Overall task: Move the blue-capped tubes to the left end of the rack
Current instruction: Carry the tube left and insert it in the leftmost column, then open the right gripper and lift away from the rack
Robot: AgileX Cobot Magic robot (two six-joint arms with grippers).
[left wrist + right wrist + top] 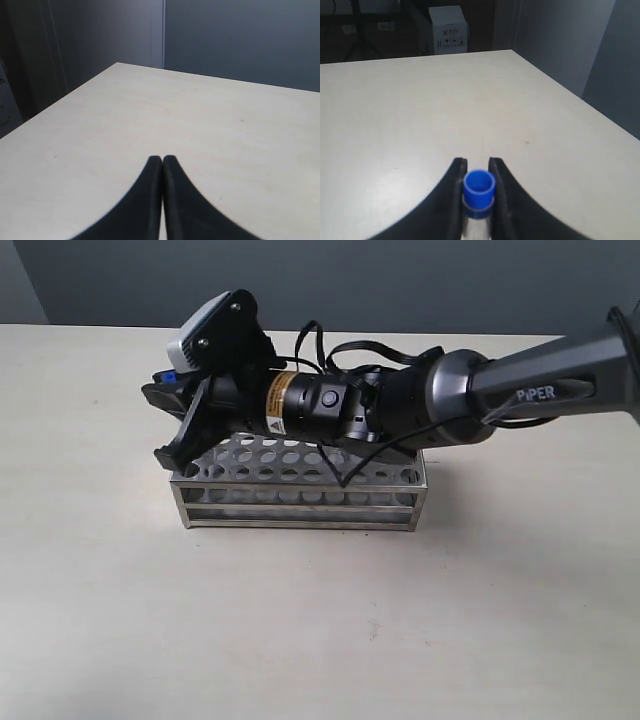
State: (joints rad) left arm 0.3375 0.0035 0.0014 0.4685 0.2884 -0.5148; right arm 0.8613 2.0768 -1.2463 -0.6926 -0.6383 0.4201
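Note:
The silvery rack point(300, 508) stands mid-table, and none of the holes that show holds a tube. My right arm reaches across it from the right, and its gripper point(158, 405) hangs over the rack's left end. In the right wrist view that gripper point(477, 162) is shut on one blue-capped tube point(479, 187), cap just behind the fingertips. A bit of that blue cap point(168, 378) peeks out beside the fingers in the exterior view. The other blue-capped tubes are hidden or out of view. My left gripper point(162, 159) is shut on nothing, above bare table.
The pale table point(320, 640) spreads round the rack on every side. A white box point(448, 30) stands on the floor past the table's far edge in the right wrist view. The right arm point(520, 390) covers the rack's back rows.

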